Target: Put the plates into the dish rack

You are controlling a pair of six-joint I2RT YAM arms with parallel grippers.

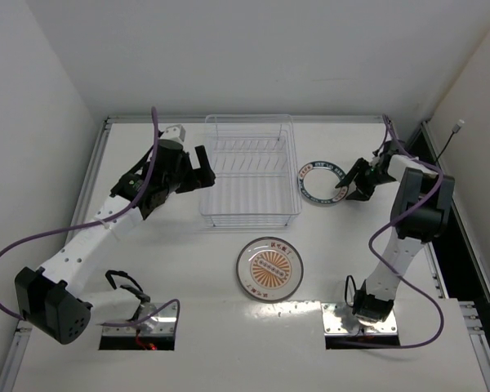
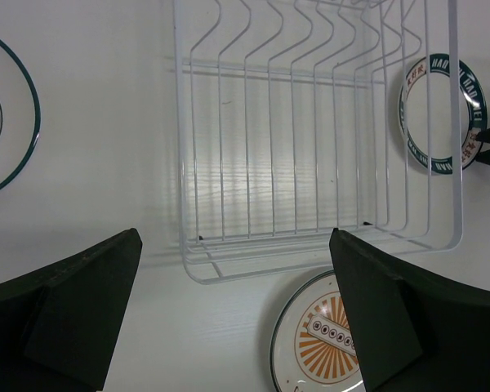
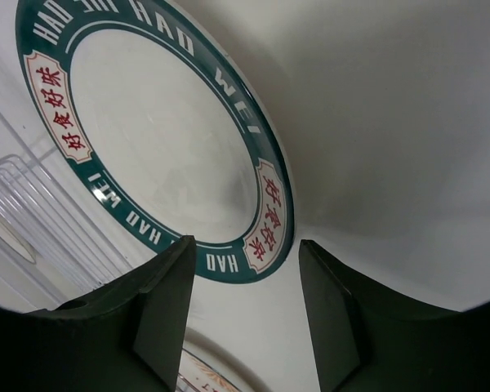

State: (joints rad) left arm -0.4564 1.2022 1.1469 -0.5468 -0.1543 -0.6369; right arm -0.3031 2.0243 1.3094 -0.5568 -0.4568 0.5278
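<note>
From above, two plates lay flat on the worktop (image 1: 188, 269), a third was hidden by the left arm, and the rack (image 1: 249, 184) was empty. The blue plate (image 1: 321, 182) sat just right of the rack, and the orange plate (image 1: 269, 269) lay below it in the frame. Your main risk was at the blue plate. With it flat on the worktop, a closing pinch could skate over the low rim and shove it against the rack wall instead of gripping it. Your right fingers (image 1: 356, 175) stood apart at its right edge and held nothing. Your left fingers (image 1: 204, 166) were also apart and empty, close beside the rack's left wall. A careless sweep there would likely nudge the rack and misalign the slots.

In the left wrist view, the left fingers (image 2: 82, 318) framed the lower corners, wide open and touching nothing. The rack (image 2: 310, 147) filled the centre. The orange plate (image 2: 327, 343) was at the lower right and the blue plate (image 2: 437, 114) at the upper right, seen through the wires.

In the right wrist view, the right fingers (image 3: 155, 318) were spread with the near rim of the blue plate (image 3: 163, 139) in the gap between them. You could not tell whether either finger touched it. The rim looked glossy, so I judged a shallow bite would slip once you tilted the plate upright.
</note>
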